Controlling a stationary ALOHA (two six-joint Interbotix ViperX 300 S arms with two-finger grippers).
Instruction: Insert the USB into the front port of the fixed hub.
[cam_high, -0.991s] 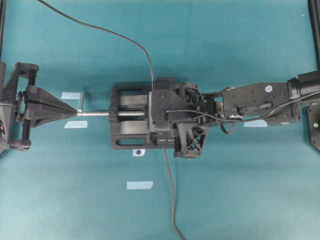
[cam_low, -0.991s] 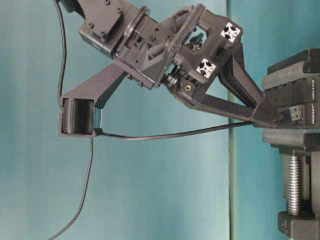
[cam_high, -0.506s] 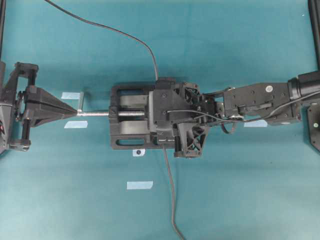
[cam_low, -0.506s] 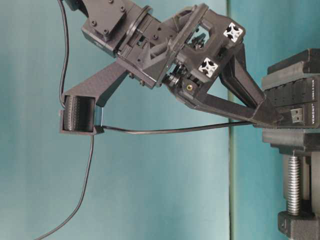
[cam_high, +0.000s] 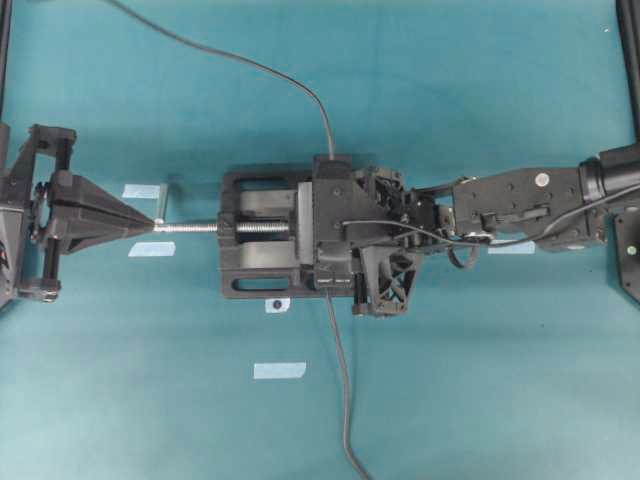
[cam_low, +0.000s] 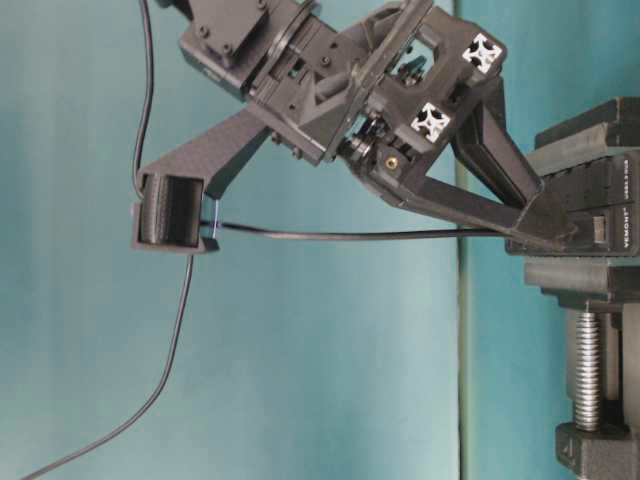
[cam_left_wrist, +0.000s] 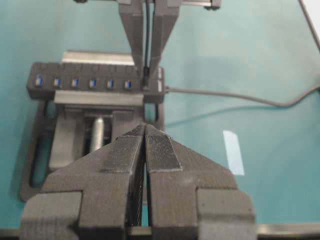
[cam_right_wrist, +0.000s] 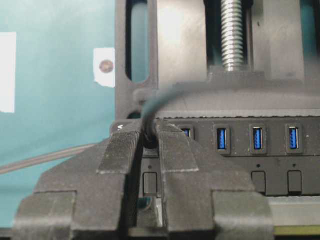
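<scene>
matt black plastic hub (cam_right_wrist: 240, 150), shiny threaded metal vise screw (cam_right_wrist: 233, 35), ribbed end effector pads (cam_left_wrist: 161, 150).

My bench in a robotics lab.
I see a plain teal table surface (cam_high: 480, 380) with small pale tape markers (cam_high: 279, 370), a bulky black vise with a silver screw (cam_high: 262, 228) fixed mid-table, and black 3D-printed robot arms (cam_high: 520, 205).

Bright, even light; soft shadows; wrist views blur up close.
</scene>
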